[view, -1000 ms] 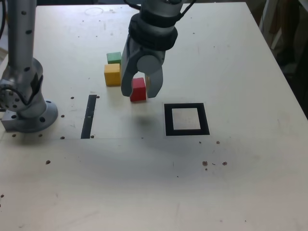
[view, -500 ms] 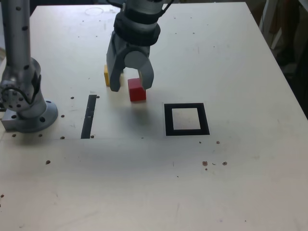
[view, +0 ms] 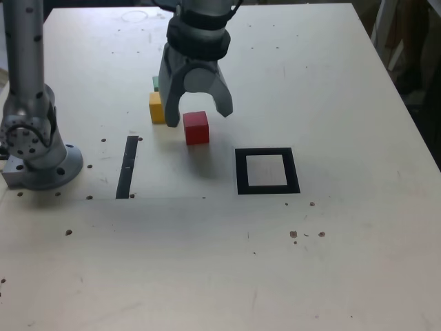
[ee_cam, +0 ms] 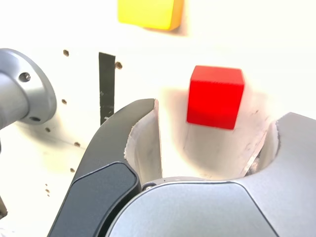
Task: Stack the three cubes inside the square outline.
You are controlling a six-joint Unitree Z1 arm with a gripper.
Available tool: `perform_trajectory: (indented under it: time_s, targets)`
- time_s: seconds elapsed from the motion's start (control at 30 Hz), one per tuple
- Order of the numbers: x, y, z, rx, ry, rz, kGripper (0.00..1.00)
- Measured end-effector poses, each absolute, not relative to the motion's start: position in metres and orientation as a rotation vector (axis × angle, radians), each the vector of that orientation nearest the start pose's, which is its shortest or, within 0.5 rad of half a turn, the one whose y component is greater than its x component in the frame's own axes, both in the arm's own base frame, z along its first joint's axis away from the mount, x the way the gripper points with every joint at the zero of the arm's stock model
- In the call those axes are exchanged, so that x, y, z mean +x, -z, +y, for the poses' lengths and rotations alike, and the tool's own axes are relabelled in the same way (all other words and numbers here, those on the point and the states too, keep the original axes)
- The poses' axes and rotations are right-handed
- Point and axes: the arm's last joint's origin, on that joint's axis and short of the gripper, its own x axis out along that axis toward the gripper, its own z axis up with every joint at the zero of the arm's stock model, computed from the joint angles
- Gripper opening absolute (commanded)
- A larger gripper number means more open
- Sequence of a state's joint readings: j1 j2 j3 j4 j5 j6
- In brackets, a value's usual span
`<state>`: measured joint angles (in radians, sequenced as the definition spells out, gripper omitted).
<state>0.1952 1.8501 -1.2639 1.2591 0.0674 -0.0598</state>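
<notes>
The red cube (view: 196,127) rests on the table, to the exterior view's left of the square outline (view: 267,171) and apart from it. My gripper (view: 198,115) hovers just behind and above it, open, with a finger on either side and nothing held. In the wrist view the red cube (ee_cam: 216,96) lies free between the spread fingers (ee_cam: 123,143). The yellow cube (view: 157,107) stands behind the near finger, partly hidden; it is also the yellow cube (ee_cam: 148,12) at the wrist view's edge. Only a sliver of the green cube (view: 156,83) shows behind the gripper.
A narrow black strip (view: 127,167) lies on the table at the exterior view's left, near the arm's round base (view: 41,162). Both the strip (ee_cam: 106,86) and the base (ee_cam: 22,94) show in the wrist view. Dark specks dot the pale tabletop.
The jaws went from shut on the red cube to wide open, leaving it on the table. The gripper shifted slightly back toward the yellow and green cubes.
</notes>
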Motion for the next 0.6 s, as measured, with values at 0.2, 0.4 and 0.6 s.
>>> perform_trajectory:
  time_s: [0.2, 0.4, 0.6]
  targets:
    - [0.275, -0.236, 0.067, -0.172, -0.215, 1.851, 0.99]
    - [0.273, -0.218, 0.076, -0.202, -0.196, 1.872, 0.98]
    - [0.272, -0.211, 0.082, -0.215, -0.191, 1.876, 0.88]
